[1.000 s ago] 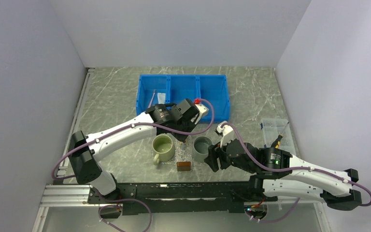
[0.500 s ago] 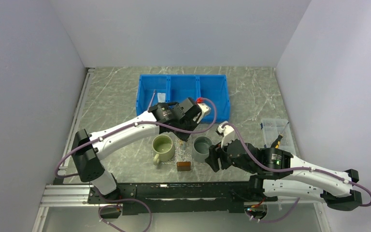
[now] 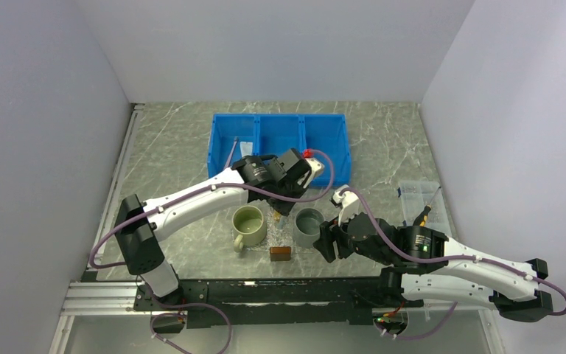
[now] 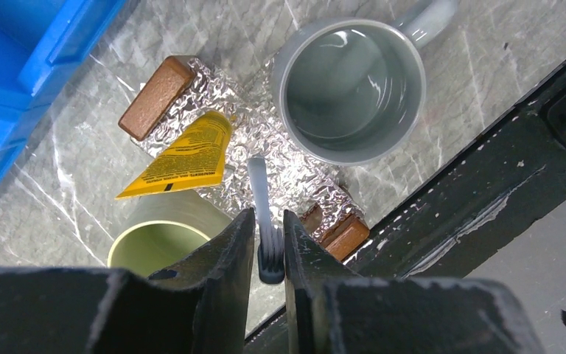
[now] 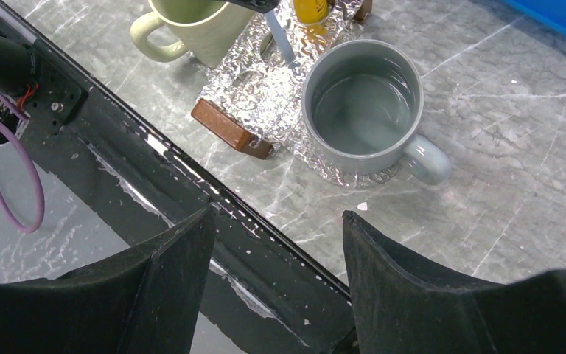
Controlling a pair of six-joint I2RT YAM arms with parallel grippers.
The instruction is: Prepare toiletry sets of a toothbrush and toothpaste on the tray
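- The grey mug [image 3: 309, 226] stands with part of its base on the edge of the tray [image 4: 295, 173], its handle pointing away from it.
- The glittery tray lies just left of the grey mug, between it and the green mug [image 3: 250, 226].
- The yellow toothpaste tube [image 4: 184, 155] stands upright on the tray, left of the grey mug and towards the bin.
- The left gripper [image 4: 267, 215] hangs over the tray left of the grey mug, its fingers opening around the pale toothbrush [image 4: 256, 184]. The brush slants down over the foil; whether its tip touches cannot be told.
- One brown block [image 4: 156, 97] sits at the tray's far edge, and another brown block [image 3: 281, 253] at the near edge, both left of the grey mug.
- The right gripper [image 5: 276, 215] hovers just on the near side of the grey mug, fingers spread wide with nothing between them.
- The blue bin [image 3: 280, 118] stands behind the grey mug. Its left compartment holds the pinkish toothbrush [image 3: 231, 153] and a small white item [image 3: 246, 146] too small to identify.
- A clear box [image 3: 418, 193] sits well to the right of the grey mug.
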